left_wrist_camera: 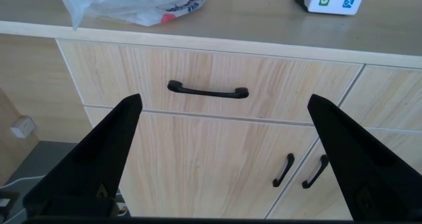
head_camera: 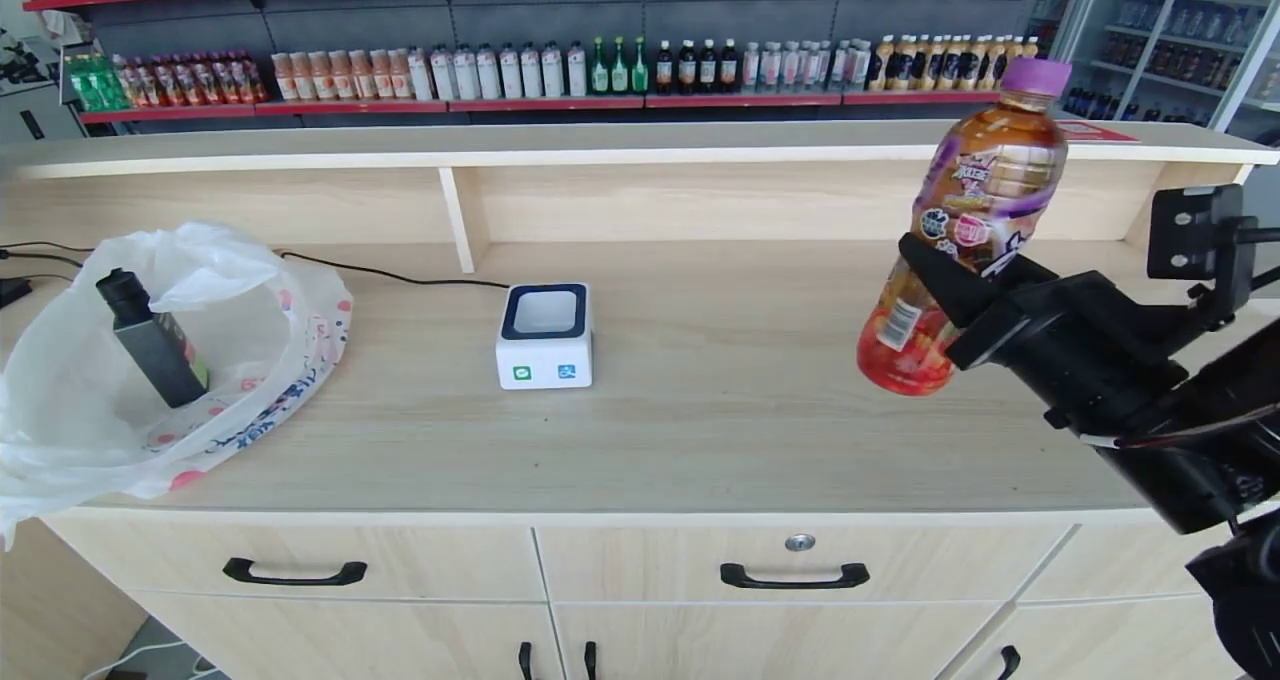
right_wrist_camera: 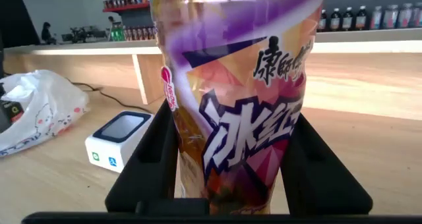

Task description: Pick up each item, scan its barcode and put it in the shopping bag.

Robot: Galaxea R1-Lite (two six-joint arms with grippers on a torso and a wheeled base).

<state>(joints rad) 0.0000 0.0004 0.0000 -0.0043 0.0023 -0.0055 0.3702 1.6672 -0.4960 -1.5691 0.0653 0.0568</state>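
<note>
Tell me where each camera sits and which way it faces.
Head view: on the head, looking down at the counter; the right gripper holding the bottle shows.
Left wrist view: before the counter, facing its drawer; the open left gripper shows.
Right wrist view: against the gripped bottle, facing across the counter.
Shared: scanner, shopping bag.

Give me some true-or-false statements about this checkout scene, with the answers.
1. The right jaws hold the bottle. True.
2. The bottle's cap is green. False: it is purple.
3. The scanner sits in the bag. False: it stands on the counter, apart from the bag.
4. A dark flask is in the bag. True.
5. The left jaws are shut. False: they are open and empty.
</note>
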